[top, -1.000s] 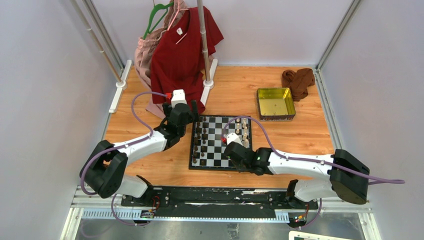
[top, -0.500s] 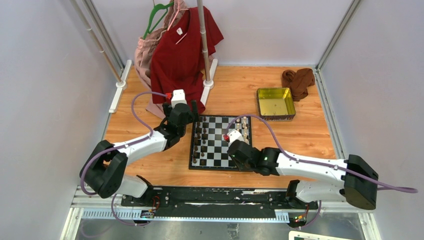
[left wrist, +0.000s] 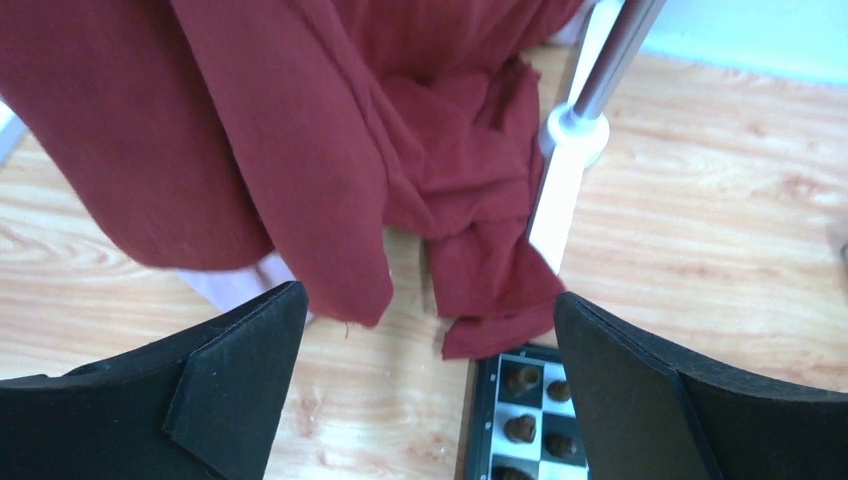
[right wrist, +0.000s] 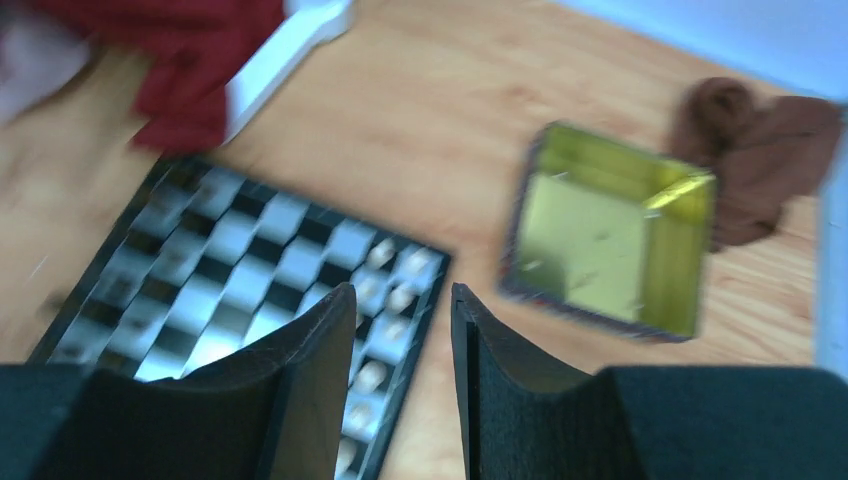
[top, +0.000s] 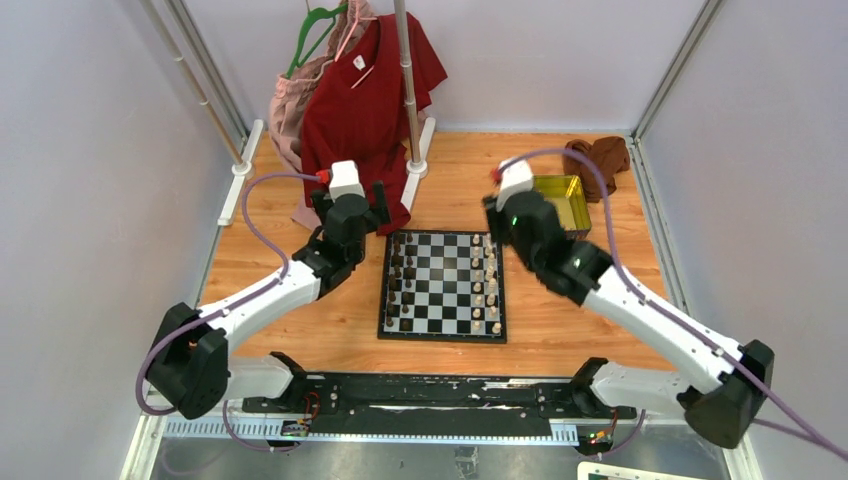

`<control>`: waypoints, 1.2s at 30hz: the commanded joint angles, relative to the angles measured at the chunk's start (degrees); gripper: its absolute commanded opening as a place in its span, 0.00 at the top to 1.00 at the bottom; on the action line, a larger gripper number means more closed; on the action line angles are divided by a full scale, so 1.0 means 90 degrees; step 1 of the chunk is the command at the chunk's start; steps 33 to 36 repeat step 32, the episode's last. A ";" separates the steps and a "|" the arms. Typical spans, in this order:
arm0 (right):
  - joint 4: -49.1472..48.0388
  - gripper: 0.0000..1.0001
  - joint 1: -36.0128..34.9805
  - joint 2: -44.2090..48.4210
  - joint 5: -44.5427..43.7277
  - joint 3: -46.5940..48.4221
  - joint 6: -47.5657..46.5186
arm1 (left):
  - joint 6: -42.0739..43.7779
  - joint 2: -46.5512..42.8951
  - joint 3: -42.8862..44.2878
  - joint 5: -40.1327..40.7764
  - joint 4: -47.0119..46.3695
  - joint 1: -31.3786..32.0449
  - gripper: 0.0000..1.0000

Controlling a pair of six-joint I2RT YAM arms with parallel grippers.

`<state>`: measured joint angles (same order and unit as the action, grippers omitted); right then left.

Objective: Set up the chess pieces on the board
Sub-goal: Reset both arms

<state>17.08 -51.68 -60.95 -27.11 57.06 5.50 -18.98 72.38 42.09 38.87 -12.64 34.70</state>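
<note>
The board [top: 442,285] lies at the table's middle. Dark chess pieces [top: 398,280] fill its two left columns and light chess pieces [top: 487,285] its two right columns. My left gripper [top: 350,197] hangs open and empty just beyond the board's far left corner; its wrist view [left wrist: 430,320] shows that corner [left wrist: 483,420] with dark pieces [left wrist: 522,378]. My right gripper [top: 498,224] is raised above the board's far right corner. Its wrist view [right wrist: 403,300] is blurred; the jaws stand narrowly apart with nothing between them, above the light pieces [right wrist: 383,255] on the board [right wrist: 230,240].
A red shirt [top: 365,100] hangs on a rack pole [top: 408,90] behind the left gripper, its hem [left wrist: 470,240] lying at the board's corner. A gold tin [top: 555,200] and a brown cloth [top: 597,160] sit at the far right.
My right arm has lifted from the board's near right part and swung up to its far right corner. My left gripper has drawn back a little from the board's far left corner.
</note>
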 commanded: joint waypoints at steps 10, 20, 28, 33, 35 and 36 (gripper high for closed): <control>-0.1261 0.53 0.4266 -0.2645 0.1857 0.1793 -0.0143 | 0.0206 0.0026 0.0962 -0.0775 -0.0348 -0.1416 0.00; -0.1671 0.49 0.4550 -0.3462 0.1231 0.1887 -0.0095 | 0.0639 0.0522 0.0074 -0.1391 -0.1570 -0.2190 0.00; -0.2146 0.50 0.4560 -0.3422 0.1186 0.1612 -0.0159 | 0.0855 0.0725 -0.0354 -0.1429 -0.2016 -0.2407 0.00; -0.2436 0.47 0.4561 -0.3358 0.1255 0.1343 -0.0071 | 0.0812 0.0765 -0.0336 -0.1495 -0.2061 -0.2410 0.00; -0.2436 0.47 0.4561 -0.3358 0.1255 0.1343 -0.0071 | 0.0812 0.0765 -0.0336 -0.1495 -0.2061 -0.2410 0.00; -0.2436 0.47 0.4561 -0.3358 0.1255 0.1343 -0.0071 | 0.0812 0.0765 -0.0336 -0.1495 -0.2061 -0.2410 0.00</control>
